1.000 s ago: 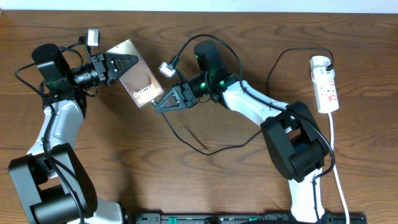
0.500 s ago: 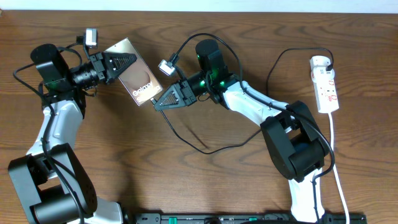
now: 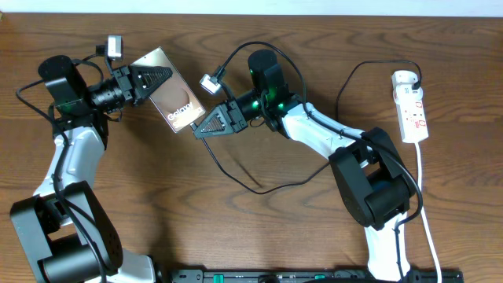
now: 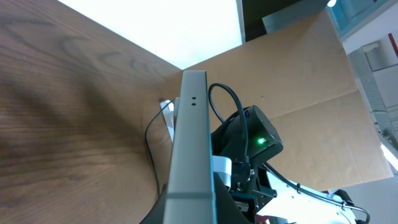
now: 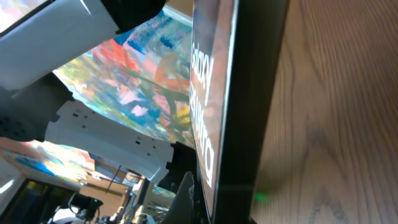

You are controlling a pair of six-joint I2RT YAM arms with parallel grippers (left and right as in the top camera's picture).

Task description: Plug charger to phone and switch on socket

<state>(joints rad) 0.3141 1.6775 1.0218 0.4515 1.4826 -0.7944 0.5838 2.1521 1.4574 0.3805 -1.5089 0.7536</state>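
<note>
L hand point(image 3: 161, 79) is closed on the phone point(image 3: 177, 102), gripping its upper end. The phone sits diagonal in the overhead view, glossy face up w/ pale "Galaxy" lettering showing, top-left of centre over the desk point(image 3: 236, 236). L wrist view shows the phone point(image 4: 191, 143) edge-on, running straight out from the hand, w/ the desk point(image 4: 74, 112) behind it.

R hand point(image 3: 203, 129) has its jaws closed, tip right at the phone's lower end, touching or as good as. The charger point(image 3: 251, 189) cable comes out from under the R hand, loops down across the desk, swings up to the right & reaches the top end of the socket point(image 3: 413, 110). The plug itself is hidden in the hand, so can't tell if it's seated in the phone. R wrist view has the phone point(image 5: 242, 93) down its middle, side-on & v. close, lettering readable, wood grain to the right.

The socket lies flat on the far right of the desk, well apart from both hands, rounded end at top, red markings on its face. Switch position too small to read. White cord point(image 3: 428, 212) trails from its lower end toward the front edge.
</note>
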